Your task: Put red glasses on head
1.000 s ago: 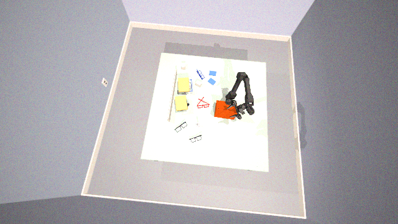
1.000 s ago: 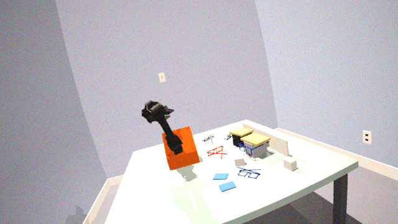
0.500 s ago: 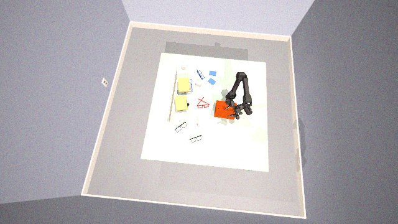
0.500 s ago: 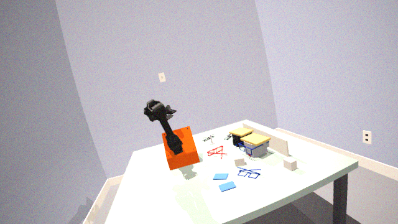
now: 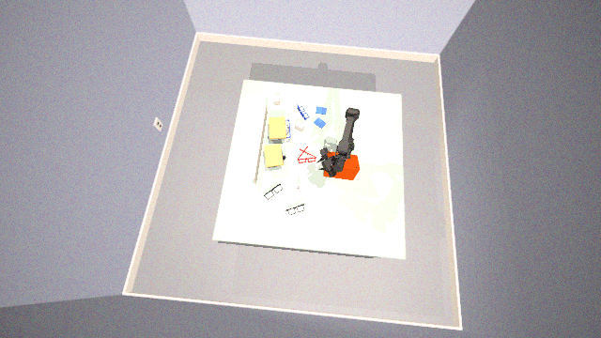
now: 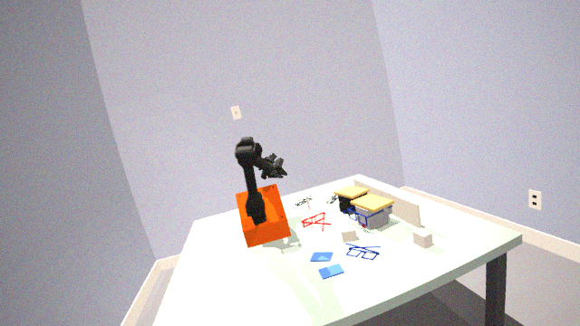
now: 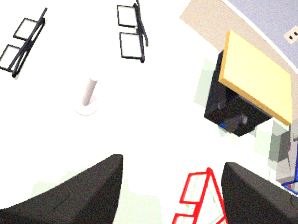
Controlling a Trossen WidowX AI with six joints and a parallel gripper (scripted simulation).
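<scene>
Pale lavender walls (image 5: pixel 329 23) (image 6: pixel 236 68) (image 7: pixel 270 15) around a white table (image 5: pixel 310 235) (image 6: pixel 227 272) (image 7: pixel 150 130).

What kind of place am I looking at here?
Possibly an eyewear display or test setup: red wire-frame glasses, a grey block-shaped head wearing blue glasses, and a black robot arm.
</scene>
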